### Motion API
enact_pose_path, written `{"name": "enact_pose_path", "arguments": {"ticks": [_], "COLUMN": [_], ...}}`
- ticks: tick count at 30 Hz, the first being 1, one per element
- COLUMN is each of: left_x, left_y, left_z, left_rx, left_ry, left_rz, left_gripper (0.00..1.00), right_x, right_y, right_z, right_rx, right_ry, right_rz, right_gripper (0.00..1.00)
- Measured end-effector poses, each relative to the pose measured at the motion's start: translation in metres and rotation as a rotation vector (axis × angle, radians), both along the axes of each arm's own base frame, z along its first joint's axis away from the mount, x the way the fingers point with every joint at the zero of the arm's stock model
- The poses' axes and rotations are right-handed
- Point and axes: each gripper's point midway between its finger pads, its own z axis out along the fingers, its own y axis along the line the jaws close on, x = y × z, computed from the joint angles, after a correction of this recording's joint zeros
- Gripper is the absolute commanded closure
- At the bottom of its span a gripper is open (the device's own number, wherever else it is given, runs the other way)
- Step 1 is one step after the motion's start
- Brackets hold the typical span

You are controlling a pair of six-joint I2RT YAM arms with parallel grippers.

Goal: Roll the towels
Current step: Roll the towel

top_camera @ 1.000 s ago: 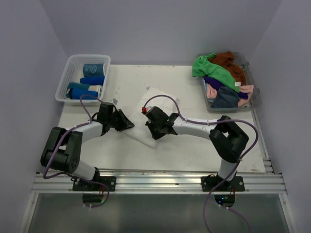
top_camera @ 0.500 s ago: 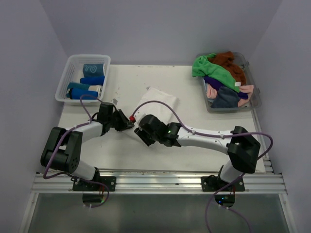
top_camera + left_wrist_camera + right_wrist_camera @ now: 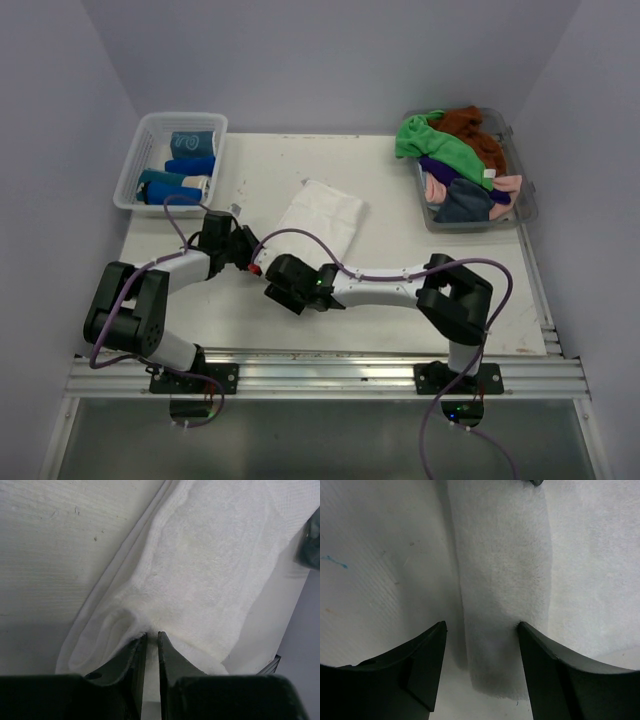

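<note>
The left wrist view shows the left pincer [image 3: 151, 636] narrowed onto a bunched edge of the one white towel [image 3: 200, 570]. The right wrist view shows the right pincer [image 3: 481, 626] spread wide, straddling a towel edge without gripping it. Only the top view shows this towel lying mid-way across the bench [image 3: 400, 195], with one basket [image 3: 135, 160] of rolled towels [image 3: 190, 165] at far left and one tub [image 3: 525, 205] of loose towels [image 3: 445, 150] at far right.

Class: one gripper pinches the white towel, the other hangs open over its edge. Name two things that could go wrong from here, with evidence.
1. The left gripper pinches only a thin edge of the white towel; a pull might slip it free or drag the fold out of shape.
2. The right gripper stands open astride a narrow folded strip; closing there could catch just one layer, so the roll may start crooked.
</note>
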Motion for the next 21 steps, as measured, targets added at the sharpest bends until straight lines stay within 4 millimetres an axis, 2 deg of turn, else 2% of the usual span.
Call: {"name": "enact_pose_path", "arguments": {"ticks": [4, 10, 16, 19, 20, 21], "left_x": [0.000, 0.000, -0.001, -0.001, -0.001, -0.001], "left_y": [0.000, 0.001, 0.001, 0.001, 0.001, 0.001], "left_z": [0.000, 0.001, 0.001, 0.001, 0.001, 0.001], "left_rx": [-0.004, -0.008, -0.013, -0.017, -0.018, -0.018], "left_ry": [0.002, 0.004, 0.006, 0.007, 0.009, 0.010], "left_rz": [0.000, 0.001, -0.002, -0.004, -0.002, -0.003], "left_gripper": [0.81, 0.81, 0.81, 0.82, 0.81, 0.81], "right_x": [0.005, 0.010, 0.015, 0.018, 0.020, 0.021], "right_y": [-0.003, -0.004, -0.008, -0.008, -0.009, -0.009], "right_z": [-0.009, -0.008, -0.014, -0.020, -0.021, -0.022], "right_rx": [-0.032, -0.040, -0.051, -0.047, -0.046, -0.046], "right_ry": [-0.027, -0.097, -0.146, -0.167, -0.176, -0.182], "right_rz": [-0.013, -0.036, -0.052, -0.061, -0.069, -0.070], "right_gripper": [0.36, 0.32, 0.34, 0.60, 0.76, 0.82]}}
